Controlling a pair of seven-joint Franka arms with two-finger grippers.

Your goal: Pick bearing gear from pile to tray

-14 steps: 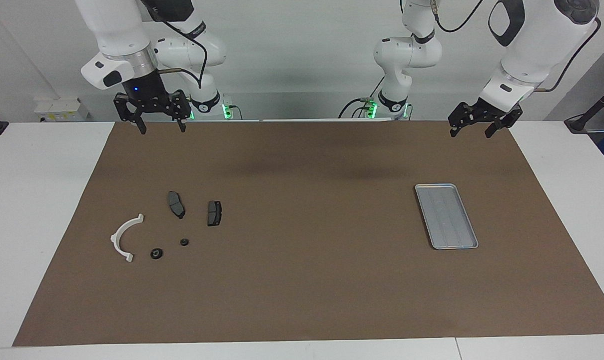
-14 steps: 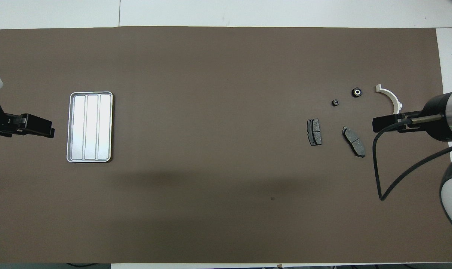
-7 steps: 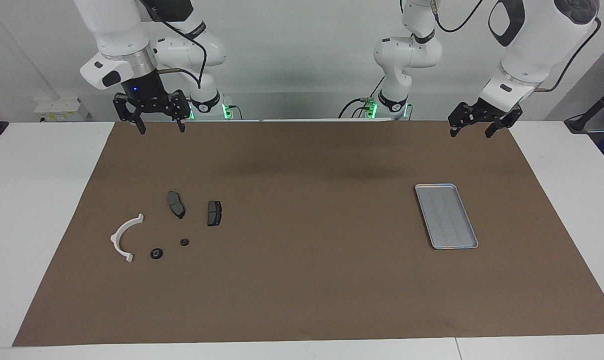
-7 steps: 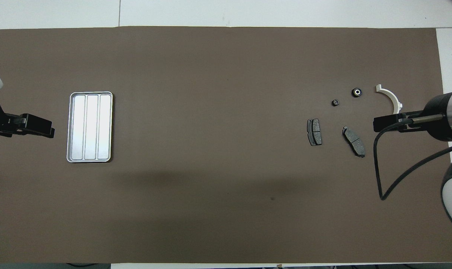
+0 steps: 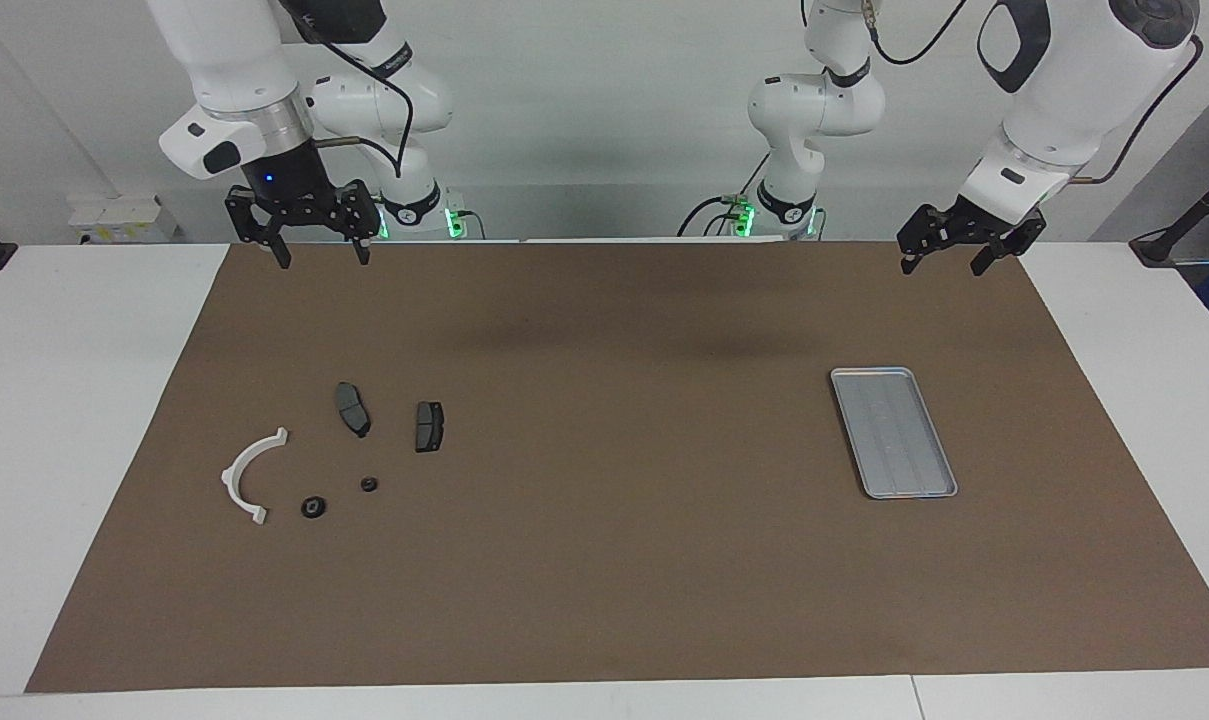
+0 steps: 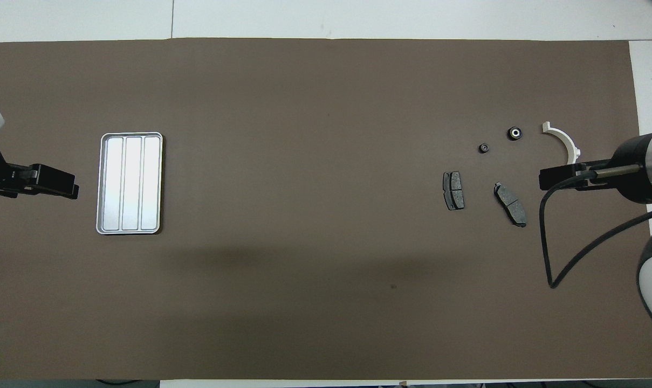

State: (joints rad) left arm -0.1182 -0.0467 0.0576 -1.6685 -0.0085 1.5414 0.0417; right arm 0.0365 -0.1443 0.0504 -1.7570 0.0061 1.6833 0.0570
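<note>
Facing view first: both arms are hanging up in the air at opposite ends of the brown mat (image 5: 604, 560), and neither one is holding anything. The right gripper (image 5: 317, 255) is hovering over the mat's edge at the right arm's end of the table, its two fingertips standing well apart, so the jaws are gaping wide. The left gripper (image 5: 942, 262) is waiting over the middle of the mat's edge at the left arm's end, tilted, with its fingers likewise spread and nothing between them.

Everything in the pile is lying flat on the mat toward the right arm's end. Two dark grey brake pads are sitting side by side, one (image 5: 353, 408) a little closer to the right arm's end than the other (image 5: 429, 426), and they are not touching. Farther from the robots than those, two small black round pieces are resting apart from each other: the larger one (image 5: 312, 508), showing a pale centre from overhead (image 6: 514, 132), and a smaller one (image 5: 368, 484). Just beside the larger round piece, toward the table's end, a white plastic arc (image 5: 249, 475) is lying with its open side turned toward the round pieces.

Well apart from all of that, near the left arm's end, the silver tray (image 5: 939, 470) is sitting on the mat with only its lengthwise grooves showing inside
</note>
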